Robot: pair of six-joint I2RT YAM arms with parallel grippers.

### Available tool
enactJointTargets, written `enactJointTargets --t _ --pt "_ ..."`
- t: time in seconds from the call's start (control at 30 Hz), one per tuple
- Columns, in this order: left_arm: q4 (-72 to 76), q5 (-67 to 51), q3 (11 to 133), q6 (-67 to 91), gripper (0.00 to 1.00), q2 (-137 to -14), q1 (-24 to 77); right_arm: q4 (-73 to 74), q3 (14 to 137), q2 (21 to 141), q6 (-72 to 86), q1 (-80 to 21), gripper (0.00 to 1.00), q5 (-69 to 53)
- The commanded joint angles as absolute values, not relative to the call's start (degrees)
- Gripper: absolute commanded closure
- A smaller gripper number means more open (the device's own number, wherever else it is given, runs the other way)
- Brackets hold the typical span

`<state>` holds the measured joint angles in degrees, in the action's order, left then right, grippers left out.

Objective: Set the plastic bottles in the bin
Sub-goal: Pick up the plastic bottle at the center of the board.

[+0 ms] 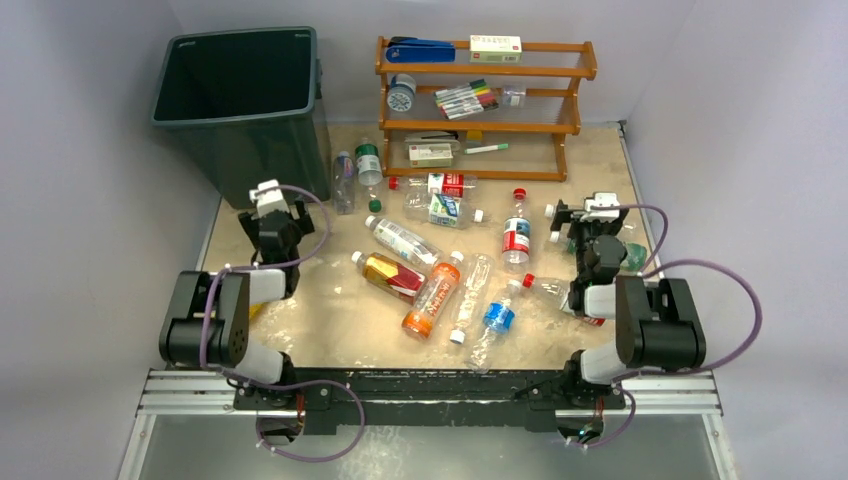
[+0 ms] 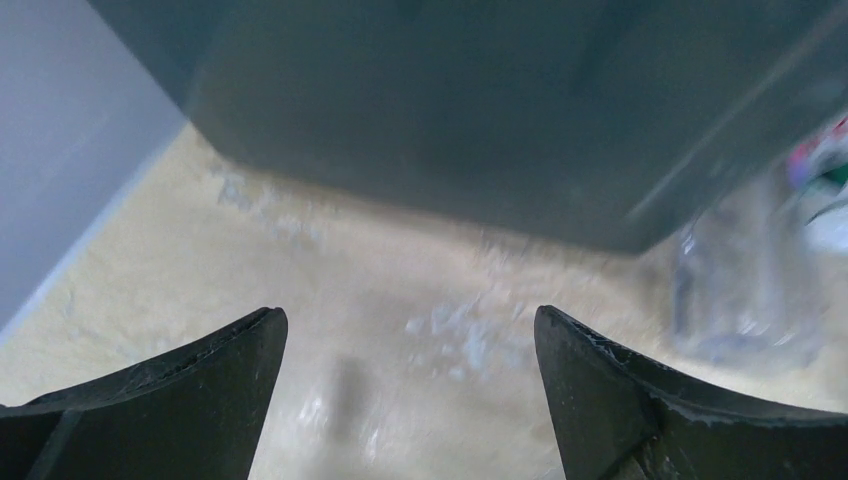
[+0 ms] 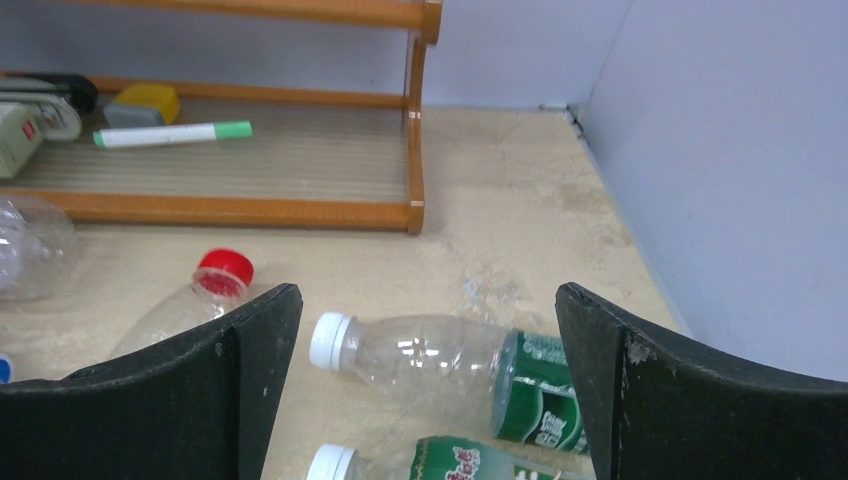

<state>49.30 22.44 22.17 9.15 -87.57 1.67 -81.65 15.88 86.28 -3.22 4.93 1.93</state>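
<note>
Blurring past recognition: bottles [image 2: 745,285] beside the cropped bin [image 2: 480,110]

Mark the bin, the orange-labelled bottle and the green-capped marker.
bin [image 1: 262,150]: top external view, front wall.
orange-labelled bottle [image 1: 430,298]: top external view, label.
green-capped marker [image 3: 165,135]: right wrist view, white barrel.

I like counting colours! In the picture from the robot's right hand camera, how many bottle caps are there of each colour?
Red bottle cap: 1
White bottle caps: 2
Total: 3 bottle caps. The clear bottle at the left edge shows no cap.
</note>
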Motion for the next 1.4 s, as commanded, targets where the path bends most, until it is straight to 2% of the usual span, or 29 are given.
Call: enactJointTargets --t 0.0,0.33,0.53,0.67,0.8,0.97,1.07,1.1,1.13,1.23,1.37 --pt "32.09 23.71 31.07 14.2 0.06 -79.43 2.03 -77.59 17.04 78.78 -5.24 5.03 0.0 -0.43" --pt "19.06 14.42 37.68 24.49 0.06 -68.48 2.29 -57.5 21.83 57.89 -3.67 5.01 0.0 -9.84" --pt "13.41 2.61 45.04 33.76 0.06 -67.31 2.29 -40.72 32.14 48.47 0.27 5.01 0.0 -13.56" --pt "8.29 -4.76 50.19 37.94 0.06 -66.61 2.31 -33.22 39.61 44.39 9.15 5.01 0.0 -14.5" --pt "2.49 -12.31 55.93 40.42 0.06 -64.44 2.29 -23.26 47.68 42.15 15.34 5.01 0.0 -14.77" --pt "-3.36 -19.03 62.71 42.72 0.06 -59.37 2.29 -4.16 61.96 44.32 19.03 5.07 0.0 -18.53" --pt "-11.51 -8.64 63.44 49.31 0.06 -56.18 2.21 3.0 66.66 46.83 22.44 5.04 0.0 -23.12" --pt "-16.37 -4.65 63.6 51.47 0.06 -55.61 2.2 4.98 67.37 47.67 22.95 5.04 0.0 -23.31" --pt "-19.4 -2.94 63.63 52.25 0.01 -55.61 2.13 8.36 68.2 48.59 23.73 5.06 0.0 -22.8" --pt "-20.35 -7.79 62.0 51.74 0.01 -56.83 2.2 15.64 67.62 50.17 27.59 5.01 0.0 -18.67" --pt "-15.29 -11.05 55.63 53.79 0.01 -55.22 2.59 9.48 58.83 48.77 32.22 5.06 0.0 -26.18"
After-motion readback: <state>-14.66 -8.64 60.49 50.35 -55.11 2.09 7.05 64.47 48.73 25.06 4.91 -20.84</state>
